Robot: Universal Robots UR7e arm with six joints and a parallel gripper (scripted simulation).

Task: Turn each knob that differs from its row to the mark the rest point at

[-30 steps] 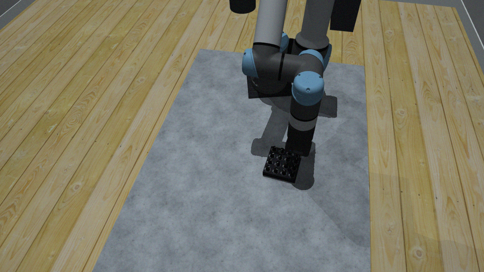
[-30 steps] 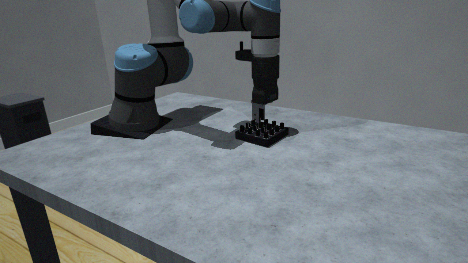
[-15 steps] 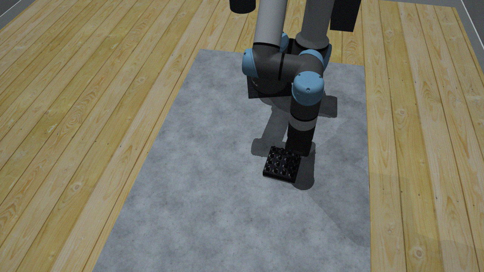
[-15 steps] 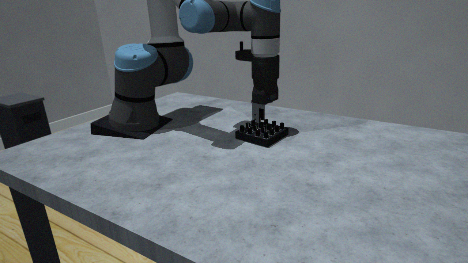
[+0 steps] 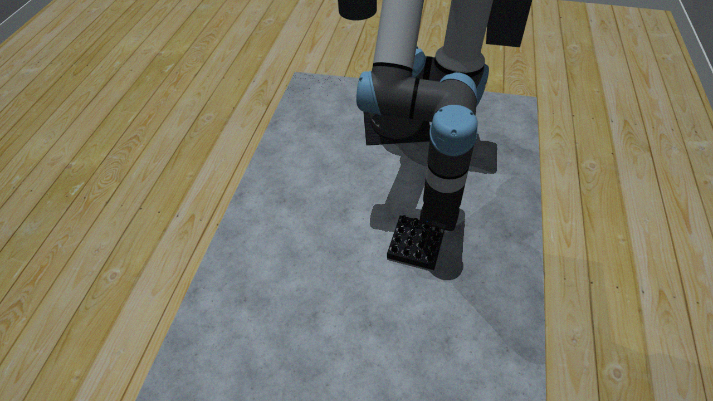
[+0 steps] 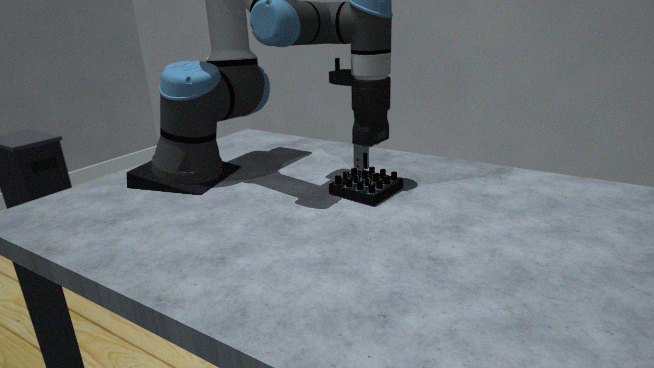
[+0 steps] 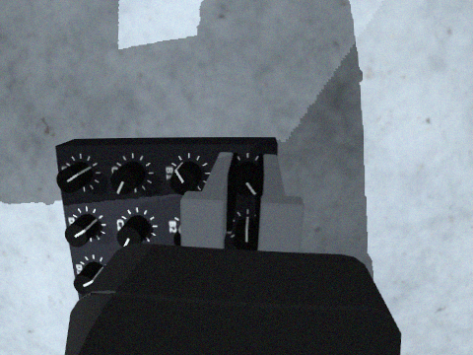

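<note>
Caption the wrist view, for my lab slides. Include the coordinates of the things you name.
Gripper jaws astride the end column of the black knob box [image 5: 411, 262] [image 6: 352, 194] [image 7: 168, 144], beside knob B1 [image 7: 193, 173].

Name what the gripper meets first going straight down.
Probably the top of the knob box beside knob A1; gripper fingers seem to straddle that knob. Remaining depth unclear.

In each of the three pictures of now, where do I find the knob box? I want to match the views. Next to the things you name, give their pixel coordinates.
Top view: the knob box [image 5: 411, 260] [image 6: 351, 194] [image 7: 163, 144] lies a little right of centre, below the arm's end.
Exterior view: right of centre, on the grey table [image 5: 299, 309] [image 6: 411, 274] [image 7: 419, 148], under the gripper [image 6: 361, 168] [image 7: 246, 177].
Wrist view: lower left to middle, partly hidden by the gripper.
Shared landmark: the grey table surface around the box.
</note>
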